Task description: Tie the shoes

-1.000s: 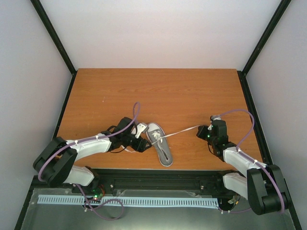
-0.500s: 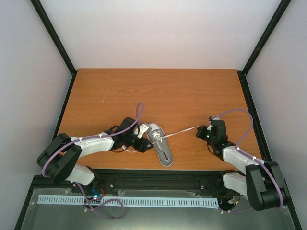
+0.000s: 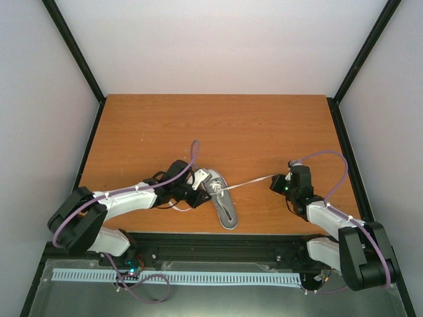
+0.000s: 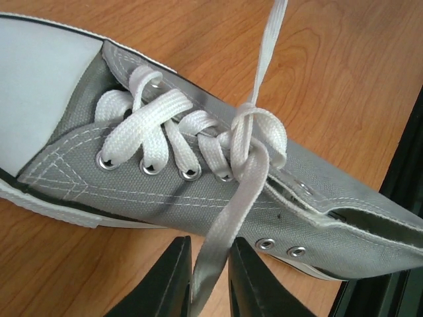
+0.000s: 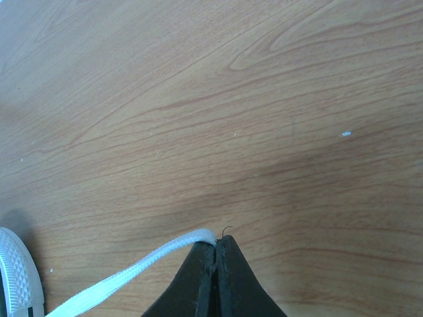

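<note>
The grey canvas shoe (image 3: 222, 198) lies on the wooden table with its white toe cap pointing away from the arms. In the left wrist view the shoe (image 4: 165, 191) fills the frame, its white laces crossed in a first knot over the eyelets. One lace strand (image 4: 228, 218) runs down from the knot between the black fingers of my left gripper (image 4: 210, 264), which are closing on it from both sides. The other lace (image 3: 251, 181) stretches right to my right gripper (image 3: 276, 180). That right gripper (image 5: 215, 246) is shut on the lace end (image 5: 125, 277).
A black rail (image 3: 218, 241) runs along the table's near edge, just behind the shoe's heel, and shows at the right of the left wrist view as the rail (image 4: 410, 198). Bare wood (image 3: 218, 125) lies beyond the shoe. Walls enclose the table.
My left gripper has moved right, up against the shoe's side, and its fingers have closed in on the lace strand. The right gripper has stayed shut, holding its lace taut.
</note>
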`<state>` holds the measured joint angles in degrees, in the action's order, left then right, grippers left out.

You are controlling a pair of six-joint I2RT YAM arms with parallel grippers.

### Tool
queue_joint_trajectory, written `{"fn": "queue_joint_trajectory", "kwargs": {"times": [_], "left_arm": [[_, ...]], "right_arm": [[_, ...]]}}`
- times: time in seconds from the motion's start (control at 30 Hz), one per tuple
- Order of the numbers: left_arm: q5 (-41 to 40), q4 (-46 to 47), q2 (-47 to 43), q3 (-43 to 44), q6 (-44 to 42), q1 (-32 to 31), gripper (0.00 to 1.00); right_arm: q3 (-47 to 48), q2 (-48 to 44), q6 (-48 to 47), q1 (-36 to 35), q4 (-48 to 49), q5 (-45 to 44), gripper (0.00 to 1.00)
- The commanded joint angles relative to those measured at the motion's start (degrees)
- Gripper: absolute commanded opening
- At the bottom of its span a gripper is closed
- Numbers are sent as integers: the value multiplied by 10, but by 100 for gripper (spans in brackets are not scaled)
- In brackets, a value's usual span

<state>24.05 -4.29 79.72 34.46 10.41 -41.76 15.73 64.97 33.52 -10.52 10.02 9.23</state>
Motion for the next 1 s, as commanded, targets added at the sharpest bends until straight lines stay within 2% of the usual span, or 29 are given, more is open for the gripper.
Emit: {"fn": "queue_joint_trajectory", "kwargs": {"times": [0.0, 0.17, 0.3, 0.43, 0.57, 0.77, 0.97], "left_arm": [[-6, -5, -17, -9, 18, -6, 16], [-17, -12, -26, -14, 46, -6, 1], [-57, -72, -66, 2, 65, -5, 1], [-88, -129, -119, 15, 94, -6, 1], [-94, -155, -138, 16, 134, -6, 1], [-130, -150, -104, -16, 214, -4, 1], [-113, -95, -42, -32, 253, 0, 1]], "right_arm": [[15, 0, -6, 4, -8, -5, 3], [21, -6, 5, 7, -24, 0, 3], [42, -10, 13, 13, -58, 17, 3], [73, -25, 23, 23, -130, -22, 3], [71, -58, 23, 44, -155, -33, 3], [40, -33, 44, 72, -156, -30, 3], [11, -15, 66, 78, -135, -18, 3]]}}
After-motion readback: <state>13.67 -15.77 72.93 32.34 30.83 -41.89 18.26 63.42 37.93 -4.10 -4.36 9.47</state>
